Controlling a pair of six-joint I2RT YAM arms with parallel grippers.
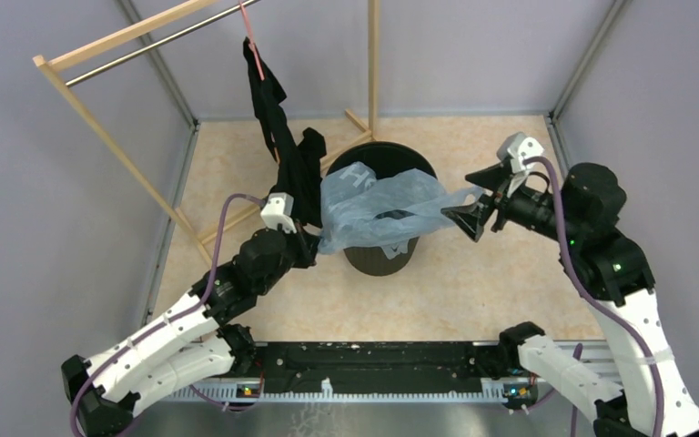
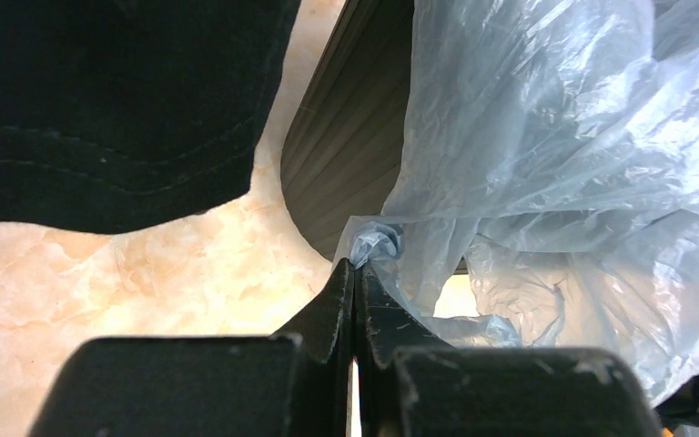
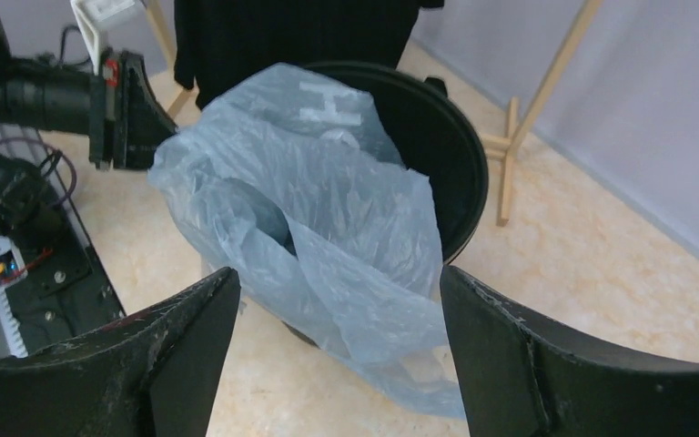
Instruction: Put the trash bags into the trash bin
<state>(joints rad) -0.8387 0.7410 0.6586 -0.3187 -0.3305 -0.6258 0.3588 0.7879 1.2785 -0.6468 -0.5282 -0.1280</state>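
Left arm: I have it stretched from the near-left base toward the centre, with the wrist low beside the bin's left wall.
Left gripper [image 2: 355, 271]: fingers pressed together, pinching a bunched bit of the bag [image 1: 373, 205] at their tips.
Garment [image 1: 284, 159]: black, hanging from the rack [image 1: 127, 36] at far left. Its hem is just above my left wrist, so it is tight there.
Bag: pale blue film spread over the near part of the bin's mouth, sagging down its near-left side.
Bin [image 1: 391, 148]: black, ribbed and upright at centre, with the far rim uncovered.
Right arm: reaching in from the right, elbow raised, wrist aimed left at the bin.
Right gripper [image 1: 475, 198]: jaws spread wide, with the bag's right corner reaching into the gap. I cannot tell whether it touches either finger.
Room: bare floor [image 1: 482, 287] shows near and right of the bin. The rack's foot stands just beyond the far rim.
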